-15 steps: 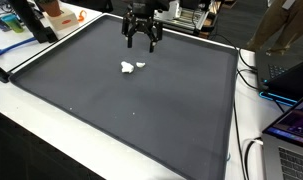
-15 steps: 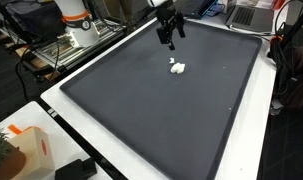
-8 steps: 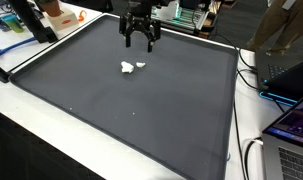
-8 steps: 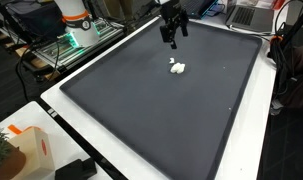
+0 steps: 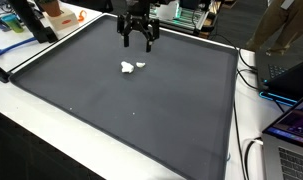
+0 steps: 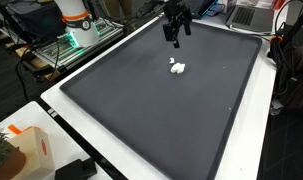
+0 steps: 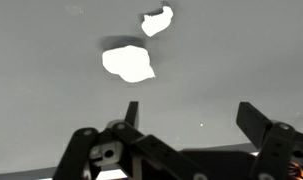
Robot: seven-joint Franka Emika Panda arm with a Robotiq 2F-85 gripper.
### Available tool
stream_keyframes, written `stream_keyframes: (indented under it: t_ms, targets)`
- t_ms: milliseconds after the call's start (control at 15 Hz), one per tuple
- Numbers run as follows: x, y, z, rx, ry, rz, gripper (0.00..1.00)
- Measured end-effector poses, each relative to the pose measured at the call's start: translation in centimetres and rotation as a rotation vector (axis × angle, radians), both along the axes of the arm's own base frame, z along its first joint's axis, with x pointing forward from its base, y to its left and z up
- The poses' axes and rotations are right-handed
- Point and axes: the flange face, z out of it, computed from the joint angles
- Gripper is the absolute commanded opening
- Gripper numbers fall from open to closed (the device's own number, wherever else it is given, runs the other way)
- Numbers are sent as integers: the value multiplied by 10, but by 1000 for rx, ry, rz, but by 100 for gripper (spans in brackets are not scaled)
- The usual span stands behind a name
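Two small white scraps lie close together on a dark grey mat (image 5: 141, 110): a bigger white lump (image 5: 127, 68) (image 6: 178, 70) (image 7: 128, 62) and a smaller white piece (image 5: 141, 66) (image 6: 172, 62) (image 7: 157, 21). My black gripper (image 5: 137, 43) (image 6: 175, 38) (image 7: 191, 113) hangs open above the mat near its far edge, a short way behind the scraps. Nothing is between its fingers. In the wrist view both scraps lie ahead of the fingertips, apart from them.
The mat sits on a white table (image 5: 31, 130). Laptops (image 5: 288, 130) and cables line one side. An orange-and-white robot base (image 6: 75, 22) and clutter stand beyond the far edge. A white box with an orange mark (image 6: 31, 150) sits at a near corner.
The gripper has drifted slightly up and away toward the mat's far edge, still open. The white scraps have not moved.
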Motion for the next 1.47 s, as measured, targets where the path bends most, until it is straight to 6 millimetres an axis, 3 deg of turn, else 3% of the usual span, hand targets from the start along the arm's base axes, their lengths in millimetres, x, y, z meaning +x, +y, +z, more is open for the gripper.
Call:
stream_keyframes:
  t_ms: [667, 1467]
  targets:
    - [31, -24, 17, -14, 168, -33, 100]
    - [40, -28, 25, -20, 298, -39, 100]
